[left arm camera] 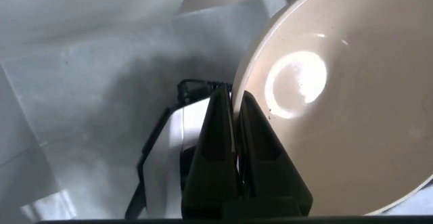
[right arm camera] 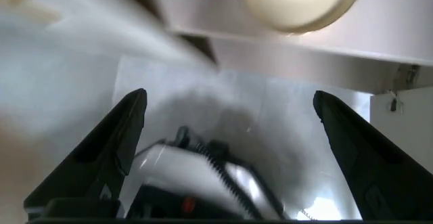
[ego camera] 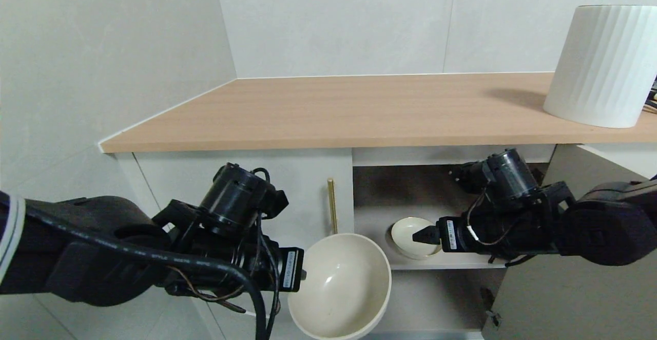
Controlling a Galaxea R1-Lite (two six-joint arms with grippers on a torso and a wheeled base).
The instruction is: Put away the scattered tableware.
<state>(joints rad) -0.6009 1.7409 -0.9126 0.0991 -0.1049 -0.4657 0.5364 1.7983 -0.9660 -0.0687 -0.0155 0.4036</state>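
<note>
Left gripper (ego camera: 304, 274) pinches bowl (ego camera: 341, 288) by its near rim. The bowl hangs tilted, just beyond the gripper. Likely ceramic: stiff, glazed, slippery, breakable, so a rim pinch is the only hold. Right gripper (ego camera: 418, 236) spread, empty — dish (ego camera: 405, 227) on shelf (ego camera: 451, 264) just ahead.

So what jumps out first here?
The large cream bowl, pinched by its rim in the left hand, in front of the closed cabinet door. The open right hand is at the open compartment, by a small cream dish on its shelf. A tall white ribbed cylinder stands on the wooden counter.
</note>
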